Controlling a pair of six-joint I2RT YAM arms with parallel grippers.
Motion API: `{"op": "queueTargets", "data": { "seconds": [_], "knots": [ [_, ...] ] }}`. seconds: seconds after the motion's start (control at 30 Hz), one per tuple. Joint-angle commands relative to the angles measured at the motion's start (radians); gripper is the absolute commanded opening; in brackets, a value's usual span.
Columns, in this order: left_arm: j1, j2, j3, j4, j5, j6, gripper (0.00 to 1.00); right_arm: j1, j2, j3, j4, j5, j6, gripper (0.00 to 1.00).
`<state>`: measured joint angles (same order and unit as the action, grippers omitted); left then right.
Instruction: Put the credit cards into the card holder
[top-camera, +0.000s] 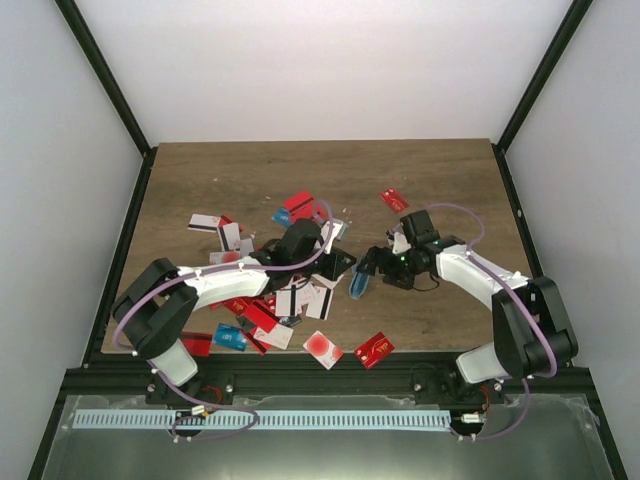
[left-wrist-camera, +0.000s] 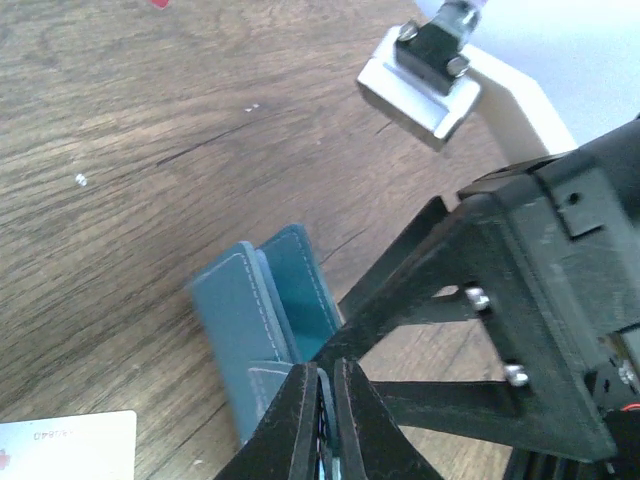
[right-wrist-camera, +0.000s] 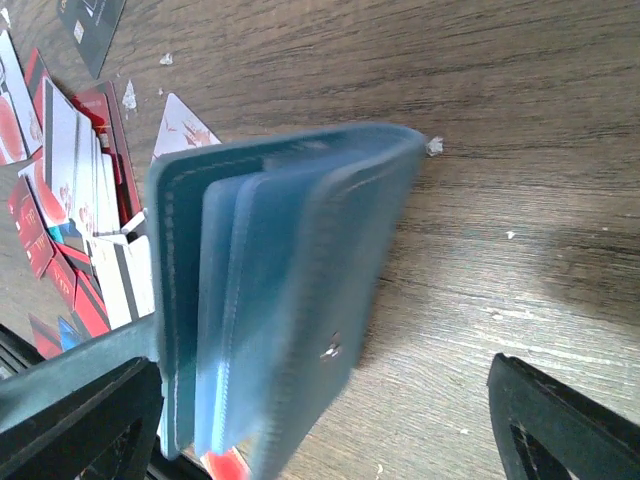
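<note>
The teal-blue card holder (top-camera: 358, 286) hangs on edge above the table, partly open, between my two grippers. My left gripper (top-camera: 345, 268) is shut on a thin teal flap of the holder (left-wrist-camera: 262, 318), its fingertips (left-wrist-camera: 300, 400) pressed together. My right gripper (top-camera: 368, 272) is open wide around the holder (right-wrist-camera: 290, 290), which leans near its left finger (right-wrist-camera: 80, 420); the right finger (right-wrist-camera: 560, 420) is well apart. Many credit cards (top-camera: 268, 305), mostly red and white, lie in a heap under my left arm; they also show in the right wrist view (right-wrist-camera: 70, 200).
Loose red cards lie at the far right (top-camera: 394, 199) and near the front edge (top-camera: 374, 349), (top-camera: 322, 348). A white card (left-wrist-camera: 70, 440) lies by the holder. A dark card (right-wrist-camera: 92, 22) lies further off. Black frame rails border the table.
</note>
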<state>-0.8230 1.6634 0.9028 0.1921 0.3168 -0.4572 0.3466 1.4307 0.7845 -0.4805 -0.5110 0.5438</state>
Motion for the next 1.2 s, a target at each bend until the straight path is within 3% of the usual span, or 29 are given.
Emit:
{"op": "queueTargets", "data": {
  "seconds": [0.0, 0.5, 0.67, 0.77, 0.93, 1.17],
  "knots": [
    [-0.013, -0.042, 0.026, 0.010, 0.021, -0.005, 0.04, 0.006, -0.025, 0.011, -0.017, 0.021, 0.021, 0.90],
    [-0.033, 0.018, 0.088, 0.023, 0.057, -0.029, 0.04, -0.011, -0.113, -0.062, -0.007, 0.153, 0.058, 0.82],
    [-0.037, 0.085, 0.121, 0.097, 0.176, -0.054, 0.04, -0.055, -0.168, -0.084, -0.032, 0.213, 0.066, 0.76],
    [-0.037, 0.110, 0.123, 0.138, 0.211, -0.069, 0.04, -0.076, -0.202, -0.114, -0.020, 0.220, 0.085, 0.67],
    [-0.015, 0.114, 0.110, 0.135, 0.204, -0.069, 0.04, -0.079, -0.204, -0.176, 0.095, 0.093, 0.115, 0.51],
    [0.082, 0.115, 0.075, 0.101, 0.207, -0.075, 0.04, -0.079, -0.168, -0.222, 0.217, -0.007, 0.149, 0.47]
  ]
}}
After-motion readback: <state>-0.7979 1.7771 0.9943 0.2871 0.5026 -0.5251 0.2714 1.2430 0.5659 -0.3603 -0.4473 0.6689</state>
